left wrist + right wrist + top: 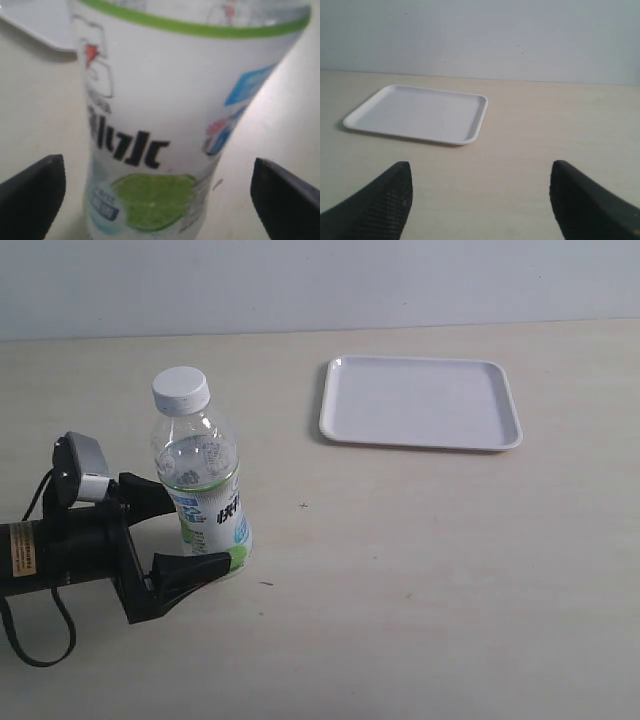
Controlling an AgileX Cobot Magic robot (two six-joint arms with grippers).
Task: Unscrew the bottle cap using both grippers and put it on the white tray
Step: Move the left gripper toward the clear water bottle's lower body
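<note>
The bottle (pixel 203 485) stands upright on the table at the left, its white ribbed bottle cap (pixel 181 390) screwed on top. My left gripper (pixel 190 525) is open around the lower labelled part of the bottle (pixel 165 115), one finger on each side with gaps showing. The white tray (pixel 420 402) lies flat at the back right with nothing on it. My right gripper (pixel 479 172) is open over bare table, the white tray (pixel 417 114) ahead of it; this gripper is out of the exterior view.
The light wooden table (pixel 420 570) stretches between bottle and tray. A pale wall (pixel 320 280) runs along the back edge. A black cable (pixel 40 640) loops beneath the left arm's body.
</note>
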